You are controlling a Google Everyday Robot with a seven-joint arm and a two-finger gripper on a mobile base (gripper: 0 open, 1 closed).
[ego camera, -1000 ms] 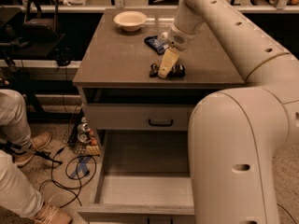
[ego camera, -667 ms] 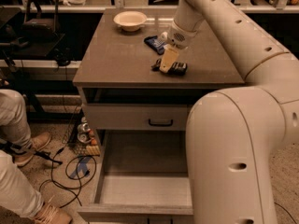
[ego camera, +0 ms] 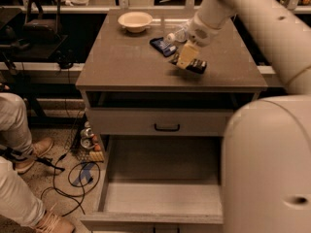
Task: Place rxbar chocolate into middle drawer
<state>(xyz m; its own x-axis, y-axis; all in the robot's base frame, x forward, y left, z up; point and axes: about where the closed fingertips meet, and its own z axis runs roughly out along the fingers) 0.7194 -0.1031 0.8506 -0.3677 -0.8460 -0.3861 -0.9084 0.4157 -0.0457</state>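
The rxbar chocolate (ego camera: 197,66), a dark flat bar, is at the right of the cabinet top (ego camera: 121,67), held at a slant just above it. My gripper (ego camera: 187,59) comes down from the arm at the upper right and is shut on the bar. The middle drawer (ego camera: 160,198) is pulled open below, with a plain pale floor and low side walls; my arm's large body hides its right part.
A blue-wrapped bar (ego camera: 163,46) lies just left of the gripper. A pale bowl (ego camera: 135,21) stands at the back of the top. A closed drawer front with a black handle (ego camera: 166,127) sits above the open drawer. A person's legs (ego camera: 14,130) and cables (ego camera: 73,171) are on the left floor.
The gripper has moved right and slightly back along the cabinet top, and the dark bar has gone with it and lifted off the surface.
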